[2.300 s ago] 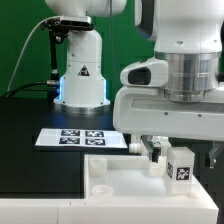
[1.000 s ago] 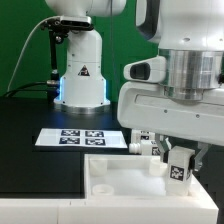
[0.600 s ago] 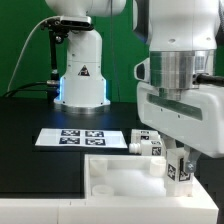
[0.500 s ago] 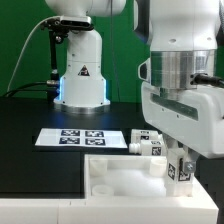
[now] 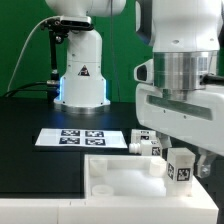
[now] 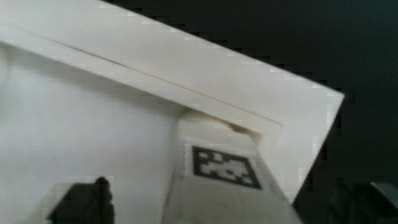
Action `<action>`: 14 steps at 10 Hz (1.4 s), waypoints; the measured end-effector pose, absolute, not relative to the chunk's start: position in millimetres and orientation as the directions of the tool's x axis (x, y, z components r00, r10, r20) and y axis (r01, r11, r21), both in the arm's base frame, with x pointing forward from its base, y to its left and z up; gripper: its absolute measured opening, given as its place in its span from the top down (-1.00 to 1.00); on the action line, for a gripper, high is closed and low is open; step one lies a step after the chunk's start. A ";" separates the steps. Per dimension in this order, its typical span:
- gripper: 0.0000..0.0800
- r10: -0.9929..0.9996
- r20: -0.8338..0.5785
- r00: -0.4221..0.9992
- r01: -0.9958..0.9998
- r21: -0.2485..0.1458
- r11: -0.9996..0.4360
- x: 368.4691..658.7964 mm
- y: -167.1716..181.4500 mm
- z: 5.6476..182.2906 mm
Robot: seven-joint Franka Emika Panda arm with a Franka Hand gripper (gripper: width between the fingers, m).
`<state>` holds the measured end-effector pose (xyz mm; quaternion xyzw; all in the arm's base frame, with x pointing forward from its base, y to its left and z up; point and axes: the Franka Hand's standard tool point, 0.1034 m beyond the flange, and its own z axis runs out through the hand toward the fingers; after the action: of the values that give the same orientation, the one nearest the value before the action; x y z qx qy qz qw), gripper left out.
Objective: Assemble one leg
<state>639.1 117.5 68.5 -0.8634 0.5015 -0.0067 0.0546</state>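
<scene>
the arm's big white head, which sat low and toward the exterior view's left 2.3 s ago, has swung toward that view's right and turned, so its flat front now angles away from the camera. the gripper (image 5: pixel 192 163) has shifted right with it. the upright leg (image 5: pixel 181 166) on the white tray (image 5: pixel 120 180) now shows more fully, and a second leg (image 5: pixel 146 143) lying behind it has come into sight.

The marker board (image 5: pixel 82 138) lies flat on the worktop (image 5: pixel 30 150), in front of the robot base (image 5: pixel 82 75). Toward the exterior view's right, 2 legs lie just beside it. Nearer the front edge sits the tray-like part (image 5: pixel 125 190), with another leg (image 5: pixel 182 166) (image 6: pixel 221 165) standing on it.
</scene>
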 end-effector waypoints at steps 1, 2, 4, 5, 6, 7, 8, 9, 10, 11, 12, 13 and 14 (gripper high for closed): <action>-0.59 -0.794 -0.029 0.608 -0.792 -0.101 -0.602 638.0 120.3 68.1; -0.62 -0.742 -0.018 0.670 -0.740 -0.096 -0.666 636.9 123.1 67.9; -0.62 -0.652 -0.004 0.758 -0.649 -0.097 -0.754 637.6 120.1 67.9; -0.62 -0.600 0.003 0.800 -0.597 -0.096 -0.796 637.6 119.8 67.9; -0.62 -0.469 0.024 0.883 -0.466 -0.085 -0.881 638.1 118.0 68.1; -0.62 -0.305 0.048 0.951 -0.302 -0.061 -0.951 638.8 116.6 68.4; -0.62 -0.194 0.056 0.979 -0.191 -0.048 -0.980 638.3 118.3 68.2; -0.62 -0.102 0.077 0.992 -0.099 -0.042 -0.994 639.9 118.5 68.1; -0.62 -0.093 0.087 0.992 -0.089 -0.043 -0.995 639.9 117.6 66.8; -0.62 -0.121 0.085 0.989 -0.118 -0.045 -0.992 639.8 117.6 66.7; -0.40 -0.121 0.085 0.989 -0.117 -0.045 -0.992 639.9 117.4 66.8; 0.05 -0.122 0.085 0.989 -0.119 -0.045 -0.992 639.9 117.3 66.7; 0.29 -0.206 0.081 0.975 -0.202 -0.053 -0.978 639.9 116.8 66.7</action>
<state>639.9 116.8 66.7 -0.9935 0.1028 -0.0429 0.0222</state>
